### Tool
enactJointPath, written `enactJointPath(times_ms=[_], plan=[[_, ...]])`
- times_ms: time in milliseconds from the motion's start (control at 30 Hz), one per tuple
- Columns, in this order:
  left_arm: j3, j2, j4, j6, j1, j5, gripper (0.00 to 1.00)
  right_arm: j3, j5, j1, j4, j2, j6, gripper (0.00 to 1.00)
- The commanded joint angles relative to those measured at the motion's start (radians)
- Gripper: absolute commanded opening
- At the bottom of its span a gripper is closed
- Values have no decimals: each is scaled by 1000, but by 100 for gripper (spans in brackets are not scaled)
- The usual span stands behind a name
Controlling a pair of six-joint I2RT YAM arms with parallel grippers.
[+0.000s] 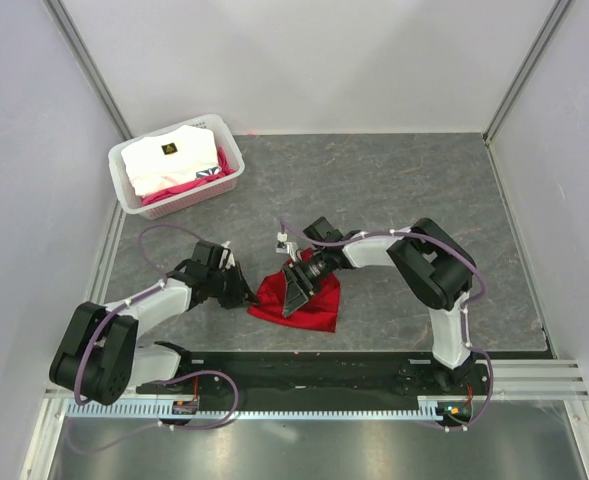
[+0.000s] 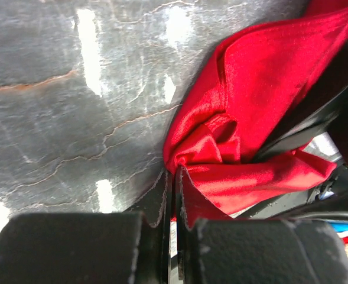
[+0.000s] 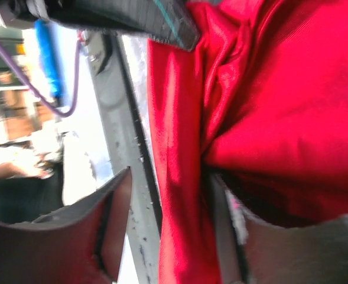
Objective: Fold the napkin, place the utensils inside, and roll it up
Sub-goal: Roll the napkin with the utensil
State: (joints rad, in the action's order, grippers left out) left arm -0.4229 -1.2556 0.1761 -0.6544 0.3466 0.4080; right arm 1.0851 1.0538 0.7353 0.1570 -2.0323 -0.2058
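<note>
Where the grey table (image 1: 394, 190) met its far left corner, a white basket (image 1: 122, 185) stood holding folded white and pink fabric (image 1: 174, 160), well apart from everything else. Nearer the front, the left gripper (image 1: 244, 295) reached in low from the left. Its jaws were pressed together on the left edge of the napkin (image 1: 319, 305). In the left wrist view the dark fingers (image 2: 73, 248) met with only a thin seam between them, and the red hem ran down into that seam at the left gripper (image 2: 175, 177).

The napkin (image 2: 262, 77) lay on the table near its front edge, between the two grippers. It was bunched into soft folds rather than spread flat.

The right gripper (image 1: 296, 292) sat over the middle of the cloth, reaching across from the right. Its jaws stood apart, pointing toward the near edge. The right wrist view showed a fold of the napkin (image 3: 280, 106) lying between the fingers (image 3: 73, 236) of the right gripper (image 3: 171, 177), close against one of them.
</note>
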Motion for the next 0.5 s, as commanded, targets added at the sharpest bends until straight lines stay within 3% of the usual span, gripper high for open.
enactJointPath(times_ms=[0,200,467], plan=[[-8,2,62,10,2,-43,2,56,-233,-14,82,92,94,67],[-39,-22,71,15,0,-55,2,64,-412,15,125,240,144,73],[-99,-60,89,30,-14,-58,2,-96,-1033,288,29,452,224,77]])
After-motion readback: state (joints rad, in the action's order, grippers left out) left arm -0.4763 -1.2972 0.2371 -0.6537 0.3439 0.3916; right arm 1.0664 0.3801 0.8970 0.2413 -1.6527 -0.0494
